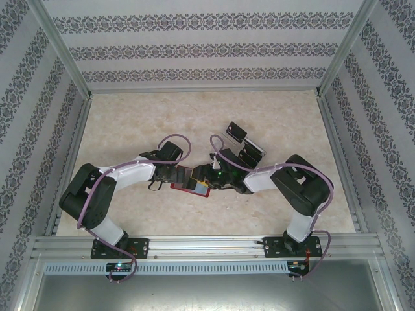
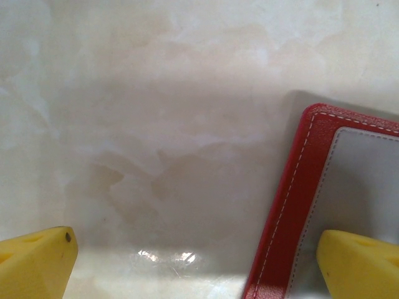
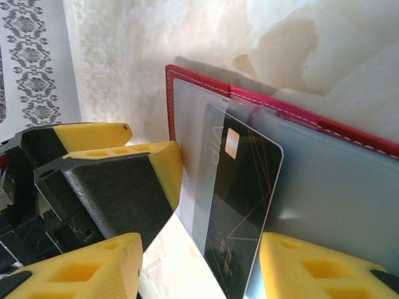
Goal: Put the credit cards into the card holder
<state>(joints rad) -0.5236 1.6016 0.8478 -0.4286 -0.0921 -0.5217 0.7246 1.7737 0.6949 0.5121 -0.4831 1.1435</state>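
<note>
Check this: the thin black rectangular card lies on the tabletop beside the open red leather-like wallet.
Wrong. The thin black rectangular card is partly tucked into a clear pocket of the open red leather-like wallet, not on the tabletop beside it. The right wrist view shows this.

Tabletop (image 1: 130, 129): pale marbled beige, extending on all sides of the left gripper (image 1: 177, 174) and right gripper (image 1: 205, 177). Walls (image 1: 207, 48): white paper with dark ornamental bands, standing ahead of and to either side of both grippers. Aluminium frame posts (image 1: 61, 48) at the far corners. Aluminium rail (image 1: 207, 245) behind the grippers. Small glare spot (image 2: 165, 256) just under the left gripper.
</note>
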